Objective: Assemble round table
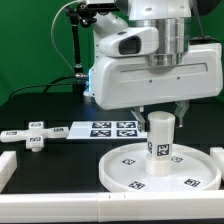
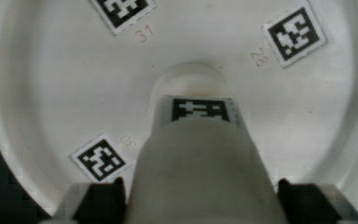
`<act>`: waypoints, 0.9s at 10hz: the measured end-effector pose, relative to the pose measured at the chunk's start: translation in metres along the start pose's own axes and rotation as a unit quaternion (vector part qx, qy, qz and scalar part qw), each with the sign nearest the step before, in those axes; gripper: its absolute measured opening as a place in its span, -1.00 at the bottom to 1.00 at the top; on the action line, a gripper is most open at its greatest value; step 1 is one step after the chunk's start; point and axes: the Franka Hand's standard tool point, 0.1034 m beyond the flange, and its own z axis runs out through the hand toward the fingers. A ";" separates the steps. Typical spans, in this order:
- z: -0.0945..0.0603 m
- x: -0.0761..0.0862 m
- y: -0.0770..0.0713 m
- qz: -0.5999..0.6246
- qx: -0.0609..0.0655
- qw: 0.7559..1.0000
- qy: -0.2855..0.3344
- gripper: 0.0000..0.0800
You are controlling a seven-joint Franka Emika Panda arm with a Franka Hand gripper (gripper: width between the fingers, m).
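Note:
The large rimmed round disc (image 1: 160, 168) lies flat on the black mat at the exterior view's right, with several square tags on its face; it fills the wrist view (image 2: 51, 90). The short thick cylinder (image 1: 160, 135) stands upright on the middle of the disc, tag facing the camera; in the wrist view (image 2: 197, 150) it runs between my fingers. My gripper (image 1: 160, 110) is directly above it and shut on its upper part, with a black pad (image 2: 108, 198) pressed against each side. The small cross-shaped piece (image 1: 33, 135) lies on the mat at the exterior view's left.
The marker board (image 1: 103, 128) lies flat between the cross piece and the disc. Plain white bars (image 1: 50, 205) edge the mat at the front and left. A black stand with cables (image 1: 78, 40) rises behind the arm.

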 end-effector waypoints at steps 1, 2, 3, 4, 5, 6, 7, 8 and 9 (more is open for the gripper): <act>0.000 -0.001 0.000 0.075 0.001 0.997 0.000 0.03; 0.001 -0.001 -0.001 0.150 0.000 0.989 -0.001 0.03; 0.001 -0.002 -0.003 0.193 -0.001 0.981 -0.001 0.03; 0.002 -0.001 -0.004 0.219 -0.001 0.976 -0.001 0.03; 0.002 -0.001 -0.004 0.236 -0.001 0.972 0.002 0.03; 0.002 -0.001 -0.004 0.271 0.002 0.963 0.001 0.03; 0.002 -0.001 -0.004 0.288 0.005 0.958 0.000 0.03; 0.002 -0.001 -0.004 0.329 0.009 0.944 -0.001 0.03; 0.002 -0.001 -0.004 0.354 0.012 0.935 -0.002 0.03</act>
